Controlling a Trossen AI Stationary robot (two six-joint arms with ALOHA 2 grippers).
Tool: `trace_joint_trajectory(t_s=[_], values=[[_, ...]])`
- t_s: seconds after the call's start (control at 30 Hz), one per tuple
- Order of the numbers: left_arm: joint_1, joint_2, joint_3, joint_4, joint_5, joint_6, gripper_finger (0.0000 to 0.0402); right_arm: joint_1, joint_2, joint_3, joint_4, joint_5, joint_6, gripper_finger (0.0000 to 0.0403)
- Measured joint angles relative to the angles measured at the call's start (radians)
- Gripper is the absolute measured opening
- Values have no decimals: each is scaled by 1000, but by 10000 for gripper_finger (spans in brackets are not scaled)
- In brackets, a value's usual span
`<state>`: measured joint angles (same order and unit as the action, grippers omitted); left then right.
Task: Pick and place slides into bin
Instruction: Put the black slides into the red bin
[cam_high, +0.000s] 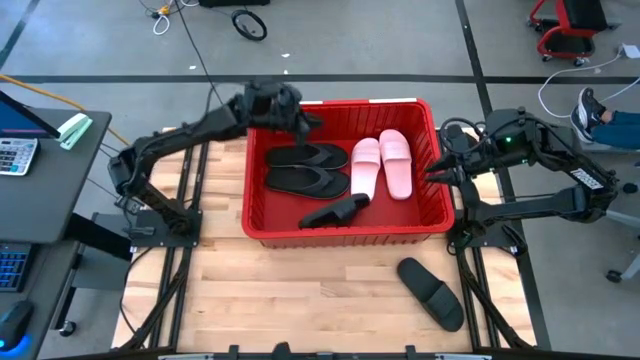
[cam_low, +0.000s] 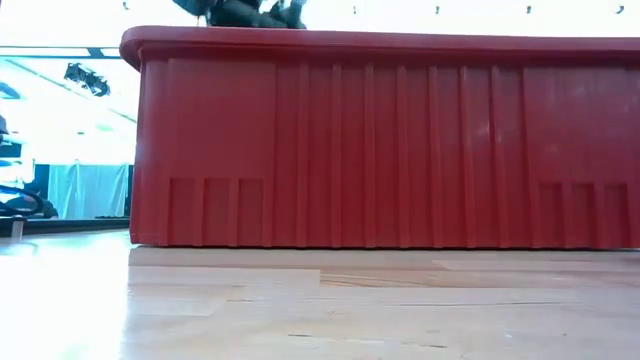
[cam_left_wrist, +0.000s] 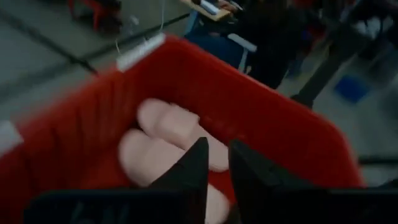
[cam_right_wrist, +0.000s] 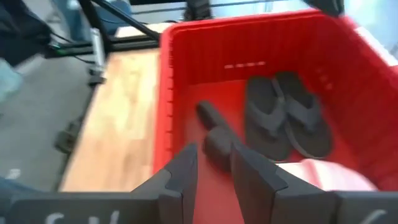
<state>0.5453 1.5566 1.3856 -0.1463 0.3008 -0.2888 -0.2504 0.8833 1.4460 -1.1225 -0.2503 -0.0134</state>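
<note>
Beside red bin (cam_high: 346, 228), one black slide (cam_high: 431, 293).

Five slides (cam_high: 345, 172) in the bin (cam_high: 345, 232), a sixth slide (cam_high: 431, 292) on the table (cam_high: 280, 300) just before it.

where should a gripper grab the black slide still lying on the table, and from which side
Probably across the broad strap of the black slide, coming straight down from above. It lies flat and sole-down on the table, angled diagonally, alone in front of the bin, so the raised strap is its only graspable edge; the right gripper is nearer.
</note>
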Motion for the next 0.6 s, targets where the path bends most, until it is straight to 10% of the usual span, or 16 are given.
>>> trace_joint_trajectory(t_s=[0.33,0.6], values=[[42,95,403,-437,-127,188,6,-6,13,0,18,319,-78,101],[63,219,497,-438,-140,144,5,-123,103,0,53,424,-242,101]])
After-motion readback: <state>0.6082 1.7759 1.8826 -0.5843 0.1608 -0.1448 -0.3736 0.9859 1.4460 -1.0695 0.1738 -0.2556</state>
